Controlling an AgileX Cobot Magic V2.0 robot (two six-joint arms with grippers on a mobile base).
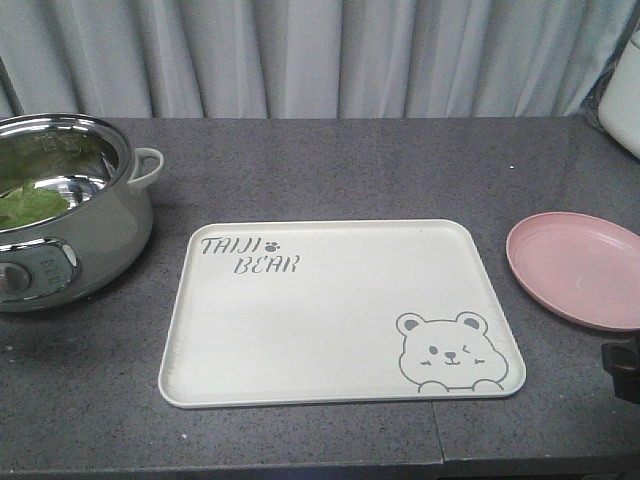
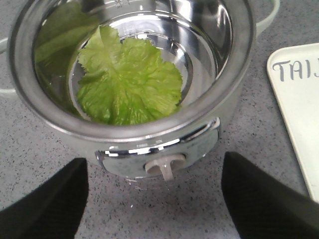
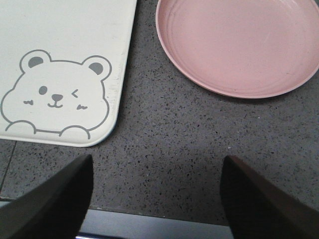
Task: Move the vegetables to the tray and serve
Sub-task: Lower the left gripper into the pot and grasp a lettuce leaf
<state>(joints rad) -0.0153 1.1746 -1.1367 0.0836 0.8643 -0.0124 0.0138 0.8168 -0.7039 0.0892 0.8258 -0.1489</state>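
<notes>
Left tool, spread wide and empty, hovers just outside the pot, whose shiny bottom holds the lettuce leaf lying flat, so a finger may strike the pot's rim or slide over the leaf, nipping only a frill that tears.

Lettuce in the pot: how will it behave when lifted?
The lettuce is thin and crinkled, so probably floppy and light. Its frilly edges may tear if pinched. It lies flat in the smooth steel pot, so it might slide.
</notes>
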